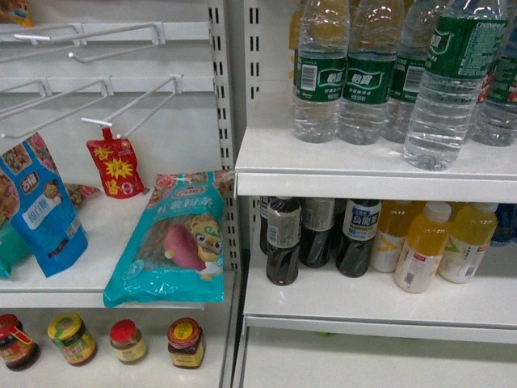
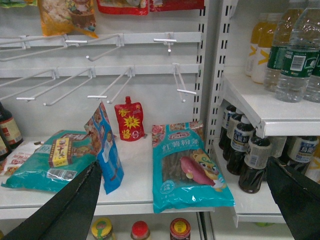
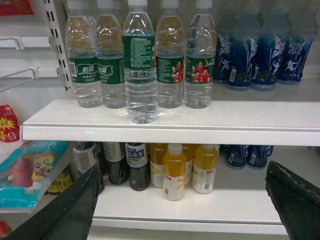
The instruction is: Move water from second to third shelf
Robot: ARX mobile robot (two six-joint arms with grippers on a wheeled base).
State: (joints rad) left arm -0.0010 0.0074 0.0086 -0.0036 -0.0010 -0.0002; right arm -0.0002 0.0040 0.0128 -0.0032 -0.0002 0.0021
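Nearest the right wrist camera, the right pincer [image 3: 182,200] hangs spread wide and empty, its dark jaws framing the lower shelf [image 3: 240,200] where yellow juice bottles [image 3: 175,172] and dark tea bottles [image 3: 136,166] stand. The left pincer [image 2: 192,200] is likewise spread and holds nothing, facing the snack bay with the teal noodle packet [image 2: 187,170].

Above and farther back, the water bottle [image 3: 139,65] stands upright just behind the front edge of the upper shelf [image 3: 200,122], forward of the row of green-labelled bottles [image 3: 100,65] behind it and apart from the blue-labelled bottles [image 3: 260,55] toward the right end.

The risks, as I judge them: the bottle sits so near the front edge that a nudge from one jaw, coming in off-centre, could tip it off the shelf. A closure on the ribbed lower body may crush thin plastic and slip; the label band looks safer. Reaching too deep could knock the neighbours behind. The pincer rising from below could also catch the shelf lip.
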